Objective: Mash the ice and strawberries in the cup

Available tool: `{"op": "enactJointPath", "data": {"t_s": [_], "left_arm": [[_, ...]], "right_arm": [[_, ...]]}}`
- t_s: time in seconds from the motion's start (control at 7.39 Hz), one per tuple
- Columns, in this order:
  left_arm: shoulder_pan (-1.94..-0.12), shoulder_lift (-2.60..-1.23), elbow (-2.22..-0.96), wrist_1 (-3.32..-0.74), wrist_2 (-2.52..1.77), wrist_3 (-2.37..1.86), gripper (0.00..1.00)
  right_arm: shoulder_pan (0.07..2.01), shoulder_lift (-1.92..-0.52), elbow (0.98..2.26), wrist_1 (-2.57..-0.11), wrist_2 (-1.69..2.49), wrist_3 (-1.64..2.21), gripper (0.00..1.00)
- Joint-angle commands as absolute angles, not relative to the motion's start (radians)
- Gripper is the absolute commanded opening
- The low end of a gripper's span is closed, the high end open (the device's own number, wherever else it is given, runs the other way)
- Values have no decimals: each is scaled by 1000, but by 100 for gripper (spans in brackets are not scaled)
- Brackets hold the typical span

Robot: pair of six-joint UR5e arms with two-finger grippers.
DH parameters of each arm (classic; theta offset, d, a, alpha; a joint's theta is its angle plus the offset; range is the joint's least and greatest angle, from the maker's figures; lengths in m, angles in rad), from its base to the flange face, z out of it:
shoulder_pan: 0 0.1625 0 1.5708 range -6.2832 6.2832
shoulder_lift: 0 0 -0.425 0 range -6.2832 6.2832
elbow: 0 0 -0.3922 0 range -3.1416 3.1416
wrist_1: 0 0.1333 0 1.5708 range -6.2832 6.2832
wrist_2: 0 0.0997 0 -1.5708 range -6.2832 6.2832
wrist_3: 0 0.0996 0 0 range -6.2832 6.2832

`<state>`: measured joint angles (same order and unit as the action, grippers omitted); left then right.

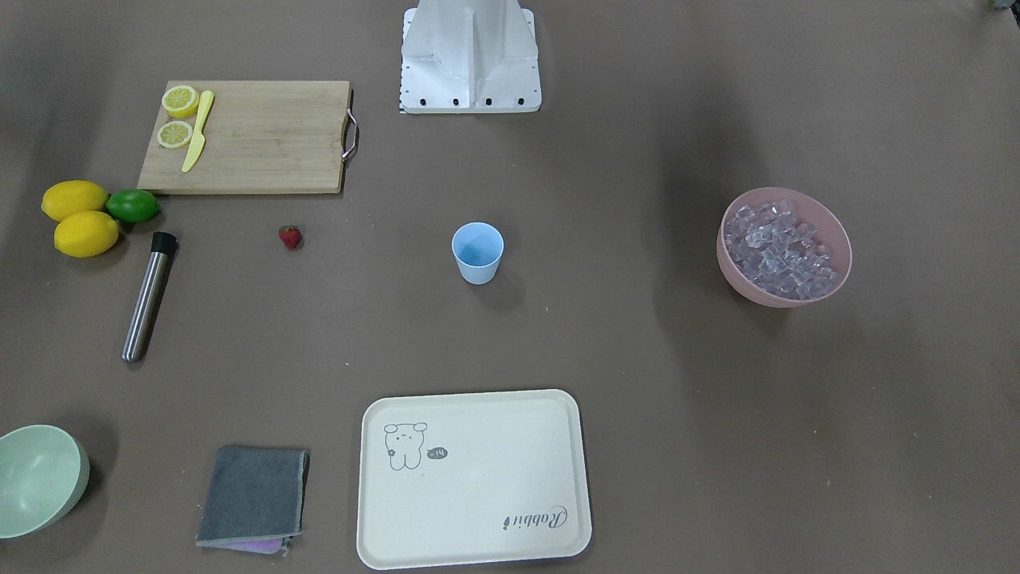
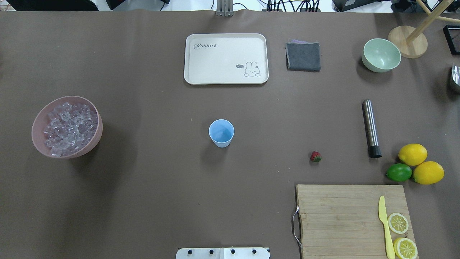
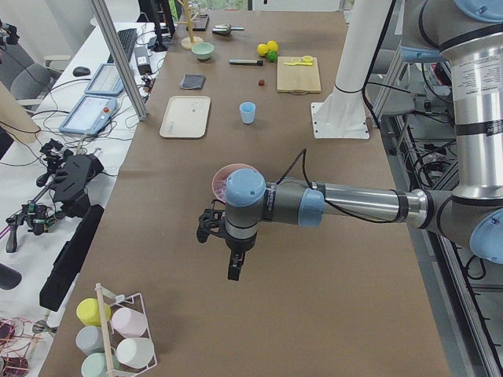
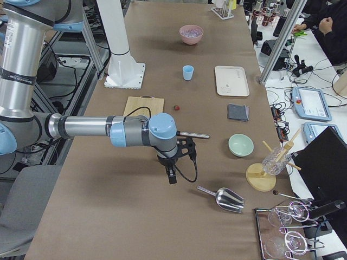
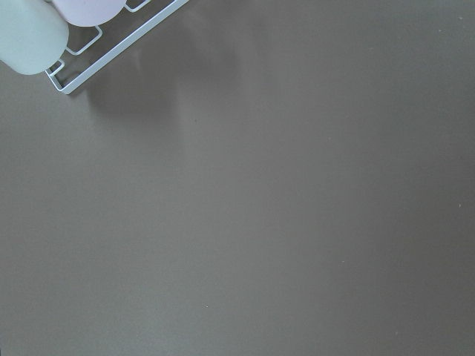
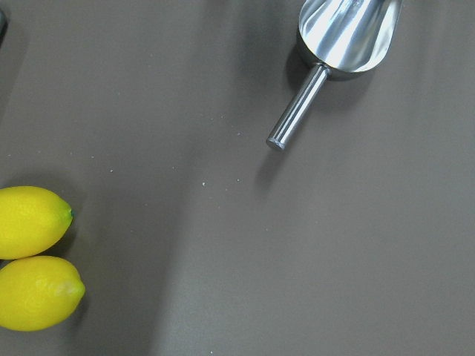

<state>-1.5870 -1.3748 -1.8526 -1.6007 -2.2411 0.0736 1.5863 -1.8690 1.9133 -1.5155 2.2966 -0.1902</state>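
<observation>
At the left end of the bench, the left arm hangs over bare brown covering near a wire rack; from where I stand I cannot tell how its jaws are set. Next comes the pink bowl, heaped with the ice. Mid-bench stands the light blue cup, upright. Well to its right the strawberry lies alone on the covering, between the cup and a steel muddler. Farther right, past the lemons, the right arm hovers near a metal scoop; its jaws likewise cannot be judged, open or closed.
</observation>
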Motion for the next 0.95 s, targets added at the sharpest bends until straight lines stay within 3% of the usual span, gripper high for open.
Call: {"op": "enactJointPath", "data": {"t_s": [0.0,0.81], "left_arm": [[-1588,-1373,-1853,-1601,-2241,74,98],[-1586,-1351,-1852,-1605,-2243,68,98]], "right_arm": [[1586,-1870,1914,-1516,2299,-190,100],[1586,-1873,1913,-1516,2318,-187,100]]}}
